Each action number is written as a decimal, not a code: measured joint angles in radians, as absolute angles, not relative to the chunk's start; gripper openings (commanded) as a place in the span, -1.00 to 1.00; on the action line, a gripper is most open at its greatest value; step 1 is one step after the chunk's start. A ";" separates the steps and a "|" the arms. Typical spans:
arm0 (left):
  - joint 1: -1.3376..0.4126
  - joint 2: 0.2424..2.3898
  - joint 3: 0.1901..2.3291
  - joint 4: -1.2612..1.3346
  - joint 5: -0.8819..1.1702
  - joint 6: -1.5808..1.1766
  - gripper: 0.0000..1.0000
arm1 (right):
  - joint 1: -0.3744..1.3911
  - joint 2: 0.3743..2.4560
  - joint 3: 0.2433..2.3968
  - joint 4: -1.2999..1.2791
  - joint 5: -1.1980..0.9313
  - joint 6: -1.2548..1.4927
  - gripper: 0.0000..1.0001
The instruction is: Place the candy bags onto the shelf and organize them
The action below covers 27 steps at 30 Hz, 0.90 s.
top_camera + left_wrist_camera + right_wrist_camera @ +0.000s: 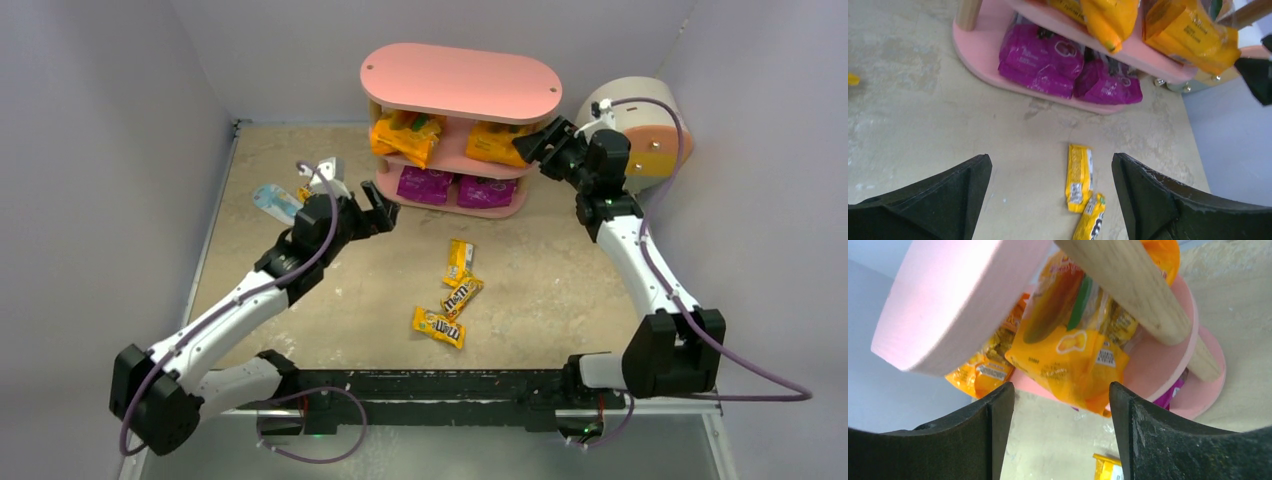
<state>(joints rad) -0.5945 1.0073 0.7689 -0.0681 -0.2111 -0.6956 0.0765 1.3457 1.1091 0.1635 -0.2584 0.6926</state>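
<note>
Seen from above, a pink three-tier shelf (460,80) with oval boards and light wooden posts stands at the far side of a beige table (560,290). On its bottom tier a purple bag (424,185) and a second purple bag (487,190) lie side by side. On the middle tier an orange bag (405,135) sits at the left end, and a second orange bag (495,142) sits at the right end, hanging out over the board's edge.

Three slim yellow packets lie on the table in front of the shelf, between the two arms. The far M&M's packet (459,260) is closest to the shelf. The middle M&M's packet (461,296) is just below it, and the two look to be touching end to end. The near M&M's packet (438,327) is closest to the arm bases.

The left claw (380,212) hovers off the shelf's left end with its fingers spread wide and nothing between them. A flat light-blue-and-white item (275,203) lies just beside the left arm.

The right claw (540,140) is at the shelf's right end, level with the middle tier, its fingers also spread wide. Its wrist camera shows the second orange bag straight ahead between the fingers but not gripped. Whether a fingertip touches the bag cannot be told. A round cream drawer unit (650,130) stands just behind the right arm.
</note>
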 measured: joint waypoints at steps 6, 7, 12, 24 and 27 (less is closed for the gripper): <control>-0.555 1.254 0.967 -0.007 -0.213 -0.686 0.57 | 0.080 1.268 1.004 0.167 -0.281 0.701 0.89; -0.545 1.287 0.993 0.002 -0.212 -0.685 0.44 | 0.080 1.248 0.986 0.163 -0.282 0.704 0.92; -0.515 1.391 1.069 0.040 -0.203 -0.661 0.12 | 0.080 1.117 0.877 0.155 -0.275 0.711 0.94; -0.511 1.499 1.179 0.142 -0.175 -0.583 0.08 | 0.080 0.769 0.646 0.100 -0.182 0.696 0.93; -0.511 1.555 1.224 0.158 -0.156 -0.580 -0.04 | 0.080 0.717 0.647 0.081 -0.147 0.680 0.93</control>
<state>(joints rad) -0.5106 1.5547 1.2243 0.1577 -0.1558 -0.5797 0.0803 0.7174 0.6468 0.0811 -0.1467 0.6796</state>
